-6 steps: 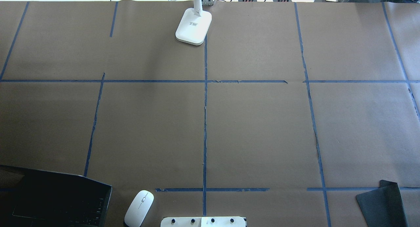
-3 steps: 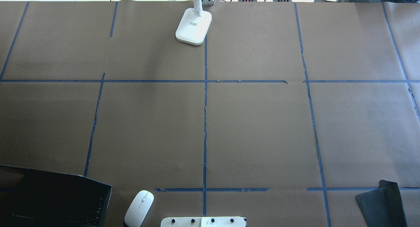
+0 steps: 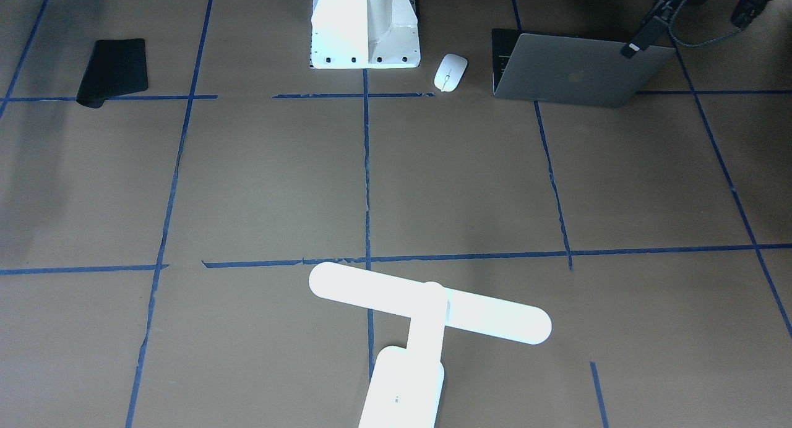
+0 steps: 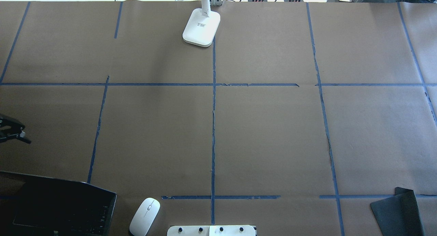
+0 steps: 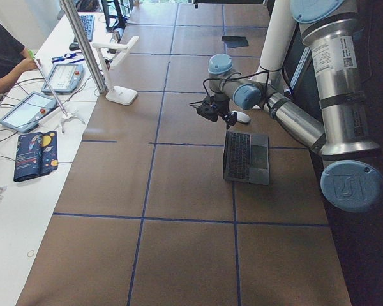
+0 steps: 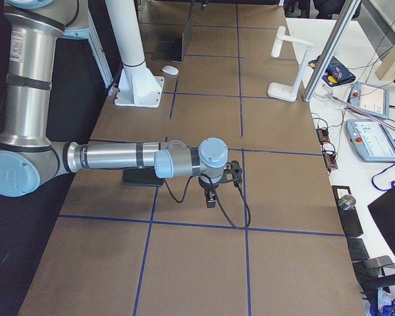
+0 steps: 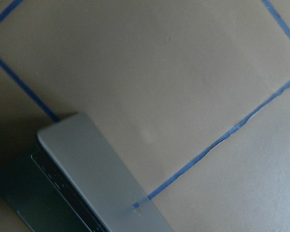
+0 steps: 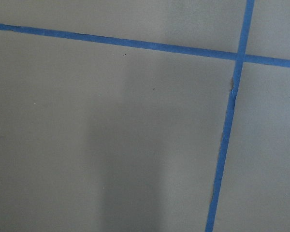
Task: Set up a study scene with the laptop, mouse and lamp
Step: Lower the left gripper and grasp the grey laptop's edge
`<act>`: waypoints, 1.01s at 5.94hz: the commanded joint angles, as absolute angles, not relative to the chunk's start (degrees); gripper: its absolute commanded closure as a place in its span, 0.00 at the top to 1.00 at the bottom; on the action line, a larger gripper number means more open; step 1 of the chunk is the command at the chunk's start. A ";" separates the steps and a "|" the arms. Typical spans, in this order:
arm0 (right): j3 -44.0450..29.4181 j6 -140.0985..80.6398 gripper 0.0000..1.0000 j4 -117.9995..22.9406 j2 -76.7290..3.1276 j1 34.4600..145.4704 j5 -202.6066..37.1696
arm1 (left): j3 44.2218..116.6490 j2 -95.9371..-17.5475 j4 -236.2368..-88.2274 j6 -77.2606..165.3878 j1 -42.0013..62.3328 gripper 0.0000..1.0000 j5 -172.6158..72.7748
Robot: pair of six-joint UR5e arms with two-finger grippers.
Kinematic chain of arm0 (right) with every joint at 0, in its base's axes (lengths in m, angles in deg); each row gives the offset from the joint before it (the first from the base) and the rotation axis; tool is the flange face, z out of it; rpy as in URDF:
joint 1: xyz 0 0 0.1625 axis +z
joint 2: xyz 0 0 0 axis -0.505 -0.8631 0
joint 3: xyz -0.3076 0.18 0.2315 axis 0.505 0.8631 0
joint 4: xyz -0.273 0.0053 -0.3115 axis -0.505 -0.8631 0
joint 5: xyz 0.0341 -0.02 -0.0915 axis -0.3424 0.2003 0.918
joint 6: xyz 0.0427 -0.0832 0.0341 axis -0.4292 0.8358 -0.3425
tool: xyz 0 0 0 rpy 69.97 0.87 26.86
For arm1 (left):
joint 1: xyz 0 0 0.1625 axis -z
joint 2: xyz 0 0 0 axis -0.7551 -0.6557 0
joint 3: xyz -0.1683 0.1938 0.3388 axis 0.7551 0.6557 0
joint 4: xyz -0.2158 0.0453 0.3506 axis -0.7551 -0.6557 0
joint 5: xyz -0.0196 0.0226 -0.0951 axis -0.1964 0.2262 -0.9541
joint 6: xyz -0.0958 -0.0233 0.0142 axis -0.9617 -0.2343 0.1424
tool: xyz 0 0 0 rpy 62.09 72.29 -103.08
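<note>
The laptop (image 4: 61,208) stands open at the near left corner of the table, its grey lid with the logo facing away from me (image 3: 575,72). The white mouse (image 4: 144,216) lies just right of it, next to the pedestal. The white lamp (image 4: 201,27) stands at the far edge near the centre line, its bar over the table (image 3: 427,304). My left gripper (image 4: 15,133) hangs above the table at the left edge, beyond the laptop lid (image 7: 96,179); its jaws are open. My right gripper (image 6: 210,197) shows only in the exterior right view, over bare paper; it is open.
A black mouse pad (image 4: 397,212) lies at the near right, one corner curled. The white robot pedestal (image 4: 211,230) is bolted at the near centre. Brown paper with blue tape lines covers the table. Tablets and cables lie beyond the far edge (image 6: 372,131).
My left gripper has come into the overhead view at the left edge. The laptop, mouse, lamp and mouse pad have not moved.
</note>
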State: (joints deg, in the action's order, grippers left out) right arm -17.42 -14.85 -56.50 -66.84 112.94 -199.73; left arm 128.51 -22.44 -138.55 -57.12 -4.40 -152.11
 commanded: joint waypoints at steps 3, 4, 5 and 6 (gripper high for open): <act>-17.15 -14.99 1.00 -56.48 -66.75 112.78 -200.15 | 130.87 -19.42 -139.03 -73.21 -13.26 0.96 -145.02; -17.24 -14.99 1.00 -56.48 -66.75 112.78 -200.32 | 130.79 -19.31 -138.94 -73.39 -13.87 0.95 -144.93; -17.24 -14.90 1.00 -56.48 -66.75 112.78 -200.50 | 130.53 -19.31 -138.85 -74.70 -13.96 0.79 -145.02; -17.24 -14.90 1.00 -56.39 -66.84 112.78 -200.58 | 130.18 -19.31 -138.85 -74.97 -14.05 0.70 -144.93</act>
